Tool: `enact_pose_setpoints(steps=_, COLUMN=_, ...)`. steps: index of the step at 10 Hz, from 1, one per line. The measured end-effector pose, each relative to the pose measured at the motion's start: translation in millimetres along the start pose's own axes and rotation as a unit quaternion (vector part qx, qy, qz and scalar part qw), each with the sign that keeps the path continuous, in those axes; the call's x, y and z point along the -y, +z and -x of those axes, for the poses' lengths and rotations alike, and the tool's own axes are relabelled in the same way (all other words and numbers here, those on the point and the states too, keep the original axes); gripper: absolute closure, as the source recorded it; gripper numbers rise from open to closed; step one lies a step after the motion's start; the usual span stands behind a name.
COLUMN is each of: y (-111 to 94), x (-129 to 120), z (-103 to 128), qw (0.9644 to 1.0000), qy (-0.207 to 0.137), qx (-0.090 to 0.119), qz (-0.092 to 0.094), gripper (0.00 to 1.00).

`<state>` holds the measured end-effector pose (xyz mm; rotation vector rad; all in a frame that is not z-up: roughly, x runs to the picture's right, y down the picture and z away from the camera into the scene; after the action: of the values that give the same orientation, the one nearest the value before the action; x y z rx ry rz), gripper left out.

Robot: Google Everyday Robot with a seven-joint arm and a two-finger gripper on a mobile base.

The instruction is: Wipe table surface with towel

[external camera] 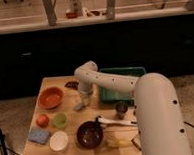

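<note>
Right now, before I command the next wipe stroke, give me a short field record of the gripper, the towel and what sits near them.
gripper: low over the table, near its middle
towel: pale cloth lying on the wood at the gripper's tip
grip on towel: cannot tell
left of towel: red bowl
right of towel: green tray
toward the near edge: green cup, dark bowl
likely risk: strokes to the left or toward the near edge may meet the dishes

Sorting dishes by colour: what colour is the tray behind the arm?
The tray is green, in the camera view. The gripper hangs low, left of it.
</note>
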<state>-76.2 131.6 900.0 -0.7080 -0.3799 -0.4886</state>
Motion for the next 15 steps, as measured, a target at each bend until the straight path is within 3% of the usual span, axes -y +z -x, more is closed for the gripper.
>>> enact_pose_setpoints(steps=15, y=-1.9, x=3.0, z=2.0, qw=1.0, qy=0.0, qx=0.001, qz=-0.004, gripper=1.0)
